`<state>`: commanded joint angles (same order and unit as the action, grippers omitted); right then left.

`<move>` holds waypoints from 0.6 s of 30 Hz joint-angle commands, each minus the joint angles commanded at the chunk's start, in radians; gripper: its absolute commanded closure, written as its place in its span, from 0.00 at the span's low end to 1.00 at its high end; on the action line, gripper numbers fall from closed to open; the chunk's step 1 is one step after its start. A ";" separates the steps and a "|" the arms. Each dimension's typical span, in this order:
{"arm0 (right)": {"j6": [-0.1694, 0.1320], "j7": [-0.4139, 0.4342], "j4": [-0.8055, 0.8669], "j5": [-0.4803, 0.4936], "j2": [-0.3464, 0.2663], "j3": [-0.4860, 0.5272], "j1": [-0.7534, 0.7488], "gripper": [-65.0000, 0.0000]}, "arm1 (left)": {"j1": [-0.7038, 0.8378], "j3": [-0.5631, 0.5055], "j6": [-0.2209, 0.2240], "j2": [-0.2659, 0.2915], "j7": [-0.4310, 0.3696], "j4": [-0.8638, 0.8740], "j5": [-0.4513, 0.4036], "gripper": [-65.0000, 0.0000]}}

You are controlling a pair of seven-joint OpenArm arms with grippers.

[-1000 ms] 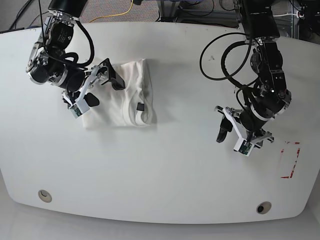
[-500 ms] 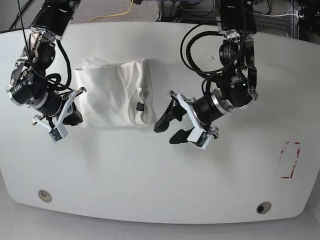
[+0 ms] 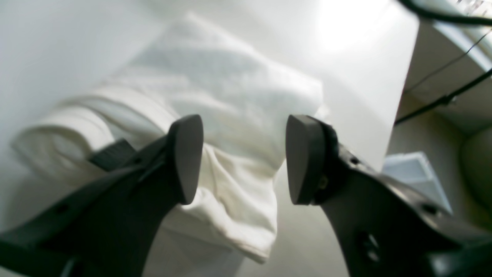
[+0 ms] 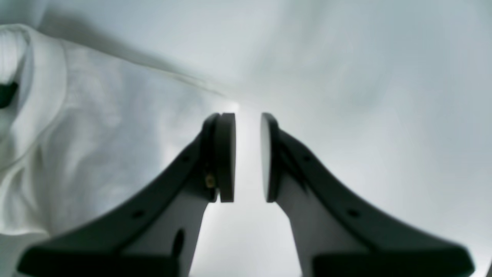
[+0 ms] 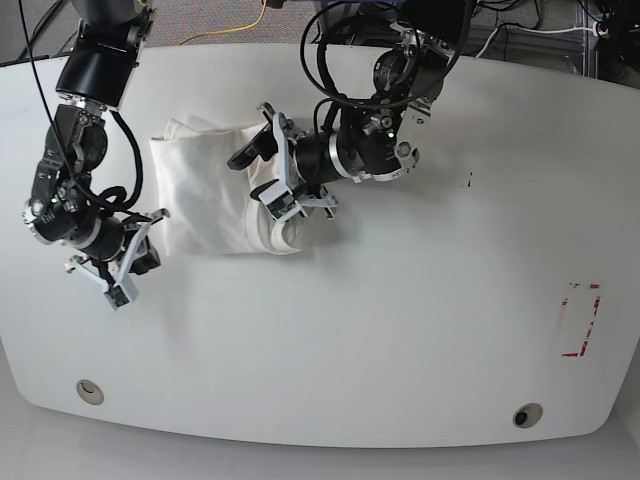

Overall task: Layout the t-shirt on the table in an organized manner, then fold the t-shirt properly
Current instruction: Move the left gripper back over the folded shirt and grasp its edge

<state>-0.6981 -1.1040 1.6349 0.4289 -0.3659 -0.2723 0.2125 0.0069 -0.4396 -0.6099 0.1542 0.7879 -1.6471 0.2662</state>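
Two black grippers are flanking the folded white cotton t-shirt [image 5: 215, 195], which is lying on the large smooth white table [image 5: 400, 330]; the left gripper [image 3: 244, 159] is hovering over its collar end, jaws wide apart. The right gripper [image 4: 248, 156] is sitting beside the shirt's edge, jaws nearly closed on nothing; the dark neck label is showing no legible writing.

Left gripper [image 5: 262, 172] now over the t-shirt [image 5: 205, 200], from mid-table.

Bare table [image 5: 400, 320] (right of t-shirt [image 5: 205, 195])

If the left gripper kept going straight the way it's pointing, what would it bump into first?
Most likely the t-shirt: the open left gripper points at its folded edge, with cloth showing between the fingers. Depth is unclear.
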 joint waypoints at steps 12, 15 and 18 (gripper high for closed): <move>0.000 0.295 -0.229 -0.144 0.077 0.078 -0.043 0.83 | 0.005 -0.084 0.003 -0.172 -0.140 0.034 -0.054 0.50; 0.000 0.374 -0.272 -0.167 0.078 0.078 -0.060 0.83 | 0.000 -0.081 0.002 -0.206 -0.140 0.034 -0.054 0.50; 0.000 0.402 -0.282 -0.167 0.077 0.074 -0.091 0.83 | -0.006 -0.081 0.002 -0.233 -0.141 0.034 -0.054 0.50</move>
<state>-0.6981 -0.7020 1.3525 0.2616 -0.2892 -0.1987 0.1220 0.0008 -0.5209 -0.6084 -0.0790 0.6467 -1.6134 0.2125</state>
